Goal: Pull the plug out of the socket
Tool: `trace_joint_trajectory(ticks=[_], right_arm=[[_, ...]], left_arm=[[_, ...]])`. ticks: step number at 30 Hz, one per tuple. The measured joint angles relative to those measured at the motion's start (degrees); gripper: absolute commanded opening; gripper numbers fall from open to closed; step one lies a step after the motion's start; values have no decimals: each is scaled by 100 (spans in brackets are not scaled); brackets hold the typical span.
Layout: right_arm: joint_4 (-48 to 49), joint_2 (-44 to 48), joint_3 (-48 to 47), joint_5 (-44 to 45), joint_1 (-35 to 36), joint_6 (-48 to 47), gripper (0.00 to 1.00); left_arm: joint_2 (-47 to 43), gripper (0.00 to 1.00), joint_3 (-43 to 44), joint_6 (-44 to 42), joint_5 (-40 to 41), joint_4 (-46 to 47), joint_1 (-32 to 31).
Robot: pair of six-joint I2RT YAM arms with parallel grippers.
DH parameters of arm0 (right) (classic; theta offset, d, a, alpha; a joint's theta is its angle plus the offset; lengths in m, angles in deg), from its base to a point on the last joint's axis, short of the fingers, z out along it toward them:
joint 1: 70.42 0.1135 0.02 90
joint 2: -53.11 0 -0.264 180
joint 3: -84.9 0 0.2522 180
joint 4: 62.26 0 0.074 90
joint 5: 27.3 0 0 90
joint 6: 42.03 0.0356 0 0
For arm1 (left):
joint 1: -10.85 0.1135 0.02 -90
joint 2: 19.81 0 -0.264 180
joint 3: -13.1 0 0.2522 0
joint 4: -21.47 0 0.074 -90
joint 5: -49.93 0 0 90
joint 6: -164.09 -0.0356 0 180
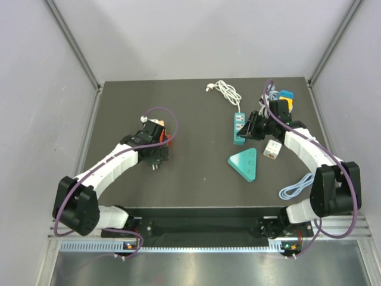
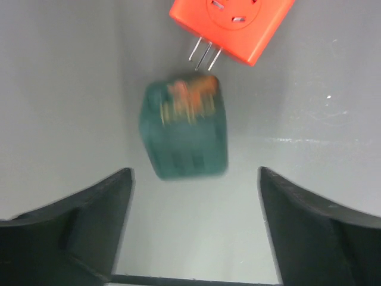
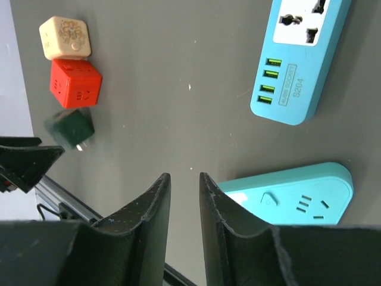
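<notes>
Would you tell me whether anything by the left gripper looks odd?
The dark green cube looks blurred and askew just beyond the open left gripper, detached from the red adapter, whose pins are bare.

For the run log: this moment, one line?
left gripper open | green cube ungripped, blurred | red plug apart, prongs bare | right gripper slightly open, empty

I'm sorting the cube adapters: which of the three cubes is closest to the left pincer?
The dark green cube, at the row's end past the beige cube and red cube; it lies just ahead of the open left pincer.
</notes>
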State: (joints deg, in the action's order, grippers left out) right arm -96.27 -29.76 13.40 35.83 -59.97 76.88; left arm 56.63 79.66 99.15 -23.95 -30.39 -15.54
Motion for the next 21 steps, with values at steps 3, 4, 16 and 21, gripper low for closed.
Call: trace_joint_trajectory(ticks=[3,4,16,21], right_arm=[[-87,74,0,9,0,-42,27],[-107,87,0,13,0,-46,27],[-745,435,-103,551,0,-136,28],[-990,590,-417,933,-116,-144,32]], left_arm=[[-212,98,0,-39,-7,2,0],[-284,98,0,-55,-24,2,0],[-614,99,446,-133,-1499,188,-144],[-675,97,767,146,-1834,822,-643]])
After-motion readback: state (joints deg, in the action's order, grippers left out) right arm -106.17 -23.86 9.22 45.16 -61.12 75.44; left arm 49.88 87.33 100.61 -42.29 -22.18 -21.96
